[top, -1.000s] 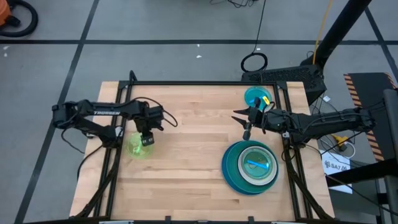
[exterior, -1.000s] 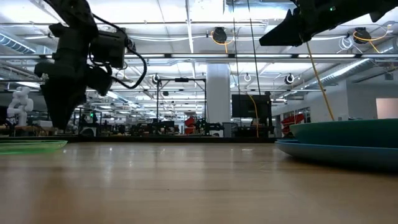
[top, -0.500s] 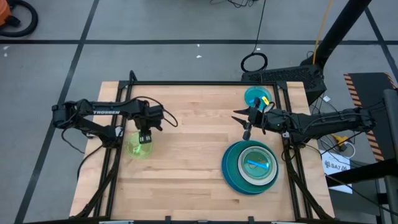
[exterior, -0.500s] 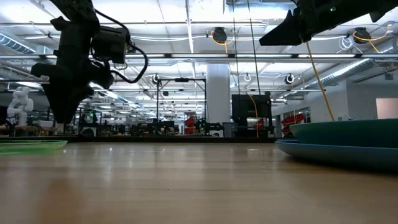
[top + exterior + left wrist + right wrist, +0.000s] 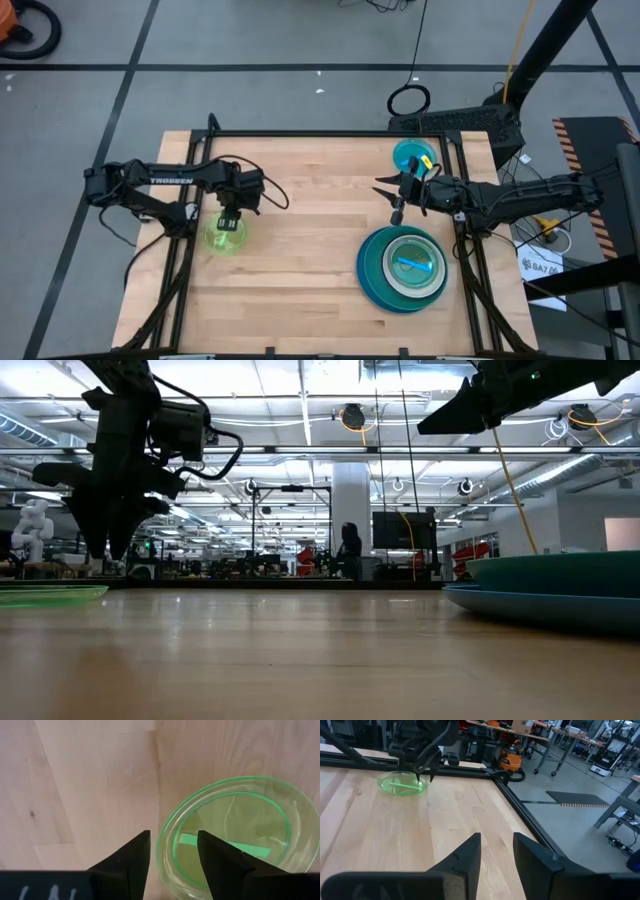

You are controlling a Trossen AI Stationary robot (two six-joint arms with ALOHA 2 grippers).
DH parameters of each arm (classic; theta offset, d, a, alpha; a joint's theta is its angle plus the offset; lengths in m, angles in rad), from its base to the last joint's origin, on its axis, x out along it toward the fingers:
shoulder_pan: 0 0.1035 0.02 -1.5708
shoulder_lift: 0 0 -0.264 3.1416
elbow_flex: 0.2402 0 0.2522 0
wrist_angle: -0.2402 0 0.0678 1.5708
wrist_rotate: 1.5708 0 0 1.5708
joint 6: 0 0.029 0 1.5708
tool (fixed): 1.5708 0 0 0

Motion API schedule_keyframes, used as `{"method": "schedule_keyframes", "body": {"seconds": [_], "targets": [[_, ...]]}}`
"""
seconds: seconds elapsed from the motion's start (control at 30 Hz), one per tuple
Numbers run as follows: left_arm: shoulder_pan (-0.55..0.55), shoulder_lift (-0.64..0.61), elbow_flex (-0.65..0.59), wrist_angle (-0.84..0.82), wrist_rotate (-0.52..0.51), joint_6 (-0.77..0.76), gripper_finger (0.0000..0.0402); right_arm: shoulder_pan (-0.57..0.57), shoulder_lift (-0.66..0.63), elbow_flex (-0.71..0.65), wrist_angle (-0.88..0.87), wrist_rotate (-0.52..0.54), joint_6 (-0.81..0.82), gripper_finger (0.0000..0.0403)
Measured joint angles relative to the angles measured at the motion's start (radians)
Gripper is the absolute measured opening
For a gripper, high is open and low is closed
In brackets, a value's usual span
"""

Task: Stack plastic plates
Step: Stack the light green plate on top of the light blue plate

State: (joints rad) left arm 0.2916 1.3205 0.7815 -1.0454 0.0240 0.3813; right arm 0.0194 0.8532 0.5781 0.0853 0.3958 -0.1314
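**Stack mostly built; two small plates left outside it**

The landmark here is the stack [image 5: 402, 269] on the right side of the worktop [image 5: 310, 200]. At its base lies the large blue plate [image 5: 366, 283], with the large teal plate [image 5: 380, 255] on it, then a pale smaller plate [image 5: 396, 281] and a translucent cyan one [image 5: 414, 262] on top. Anything lying between those layers cannot be made out from above. From table height the stack shows as a low teal and blue pile [image 5: 555, 588].

Two plates are not yet on it, as far as the views show. The lime green plate [image 5: 224, 236] lies flat on the wood well to the left of the stack, across the worktop. The second cyan plate [image 5: 412, 155] sits behind the stack, near the far right corner.

The left hand [image 5: 228, 222] hangs directly over the green plate's far rim, fingers [image 5: 131, 857] parted and empty, straddling the rim without gripping it (the likely next pick, I judge). The right hand [image 5: 397, 211] waits just behind the stack, between it and the cyan plate, fingers apart and holding nothing.

By this reckoning the job is well past halfway: two transfers remain.
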Motion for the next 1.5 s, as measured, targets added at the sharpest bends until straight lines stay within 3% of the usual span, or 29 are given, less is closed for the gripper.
{"method": "schedule_keyframes", "body": {"seconds": [0.6, 1.1, 1.5], "targets": [[0.0, 0.0, -0.011, -0.001, 0.001, 0.185, 0.017, 0.0, 0.0, 0.0, 0.0, 0.0, -0.012, 0.0107], [0.004, 0.0, -0.065, 0.001, 0.001, 0.193, 0.017, 0.0, 0.0, 0.0, 0.0, 0.0, -0.012, 0.0107], [0.071, 0.0, -0.065, 0.057, 0.002, 0.182, 0.017, 0.0, 0.0, 0.0, 0.0, 0.0, -0.012, 0.0107]]}}
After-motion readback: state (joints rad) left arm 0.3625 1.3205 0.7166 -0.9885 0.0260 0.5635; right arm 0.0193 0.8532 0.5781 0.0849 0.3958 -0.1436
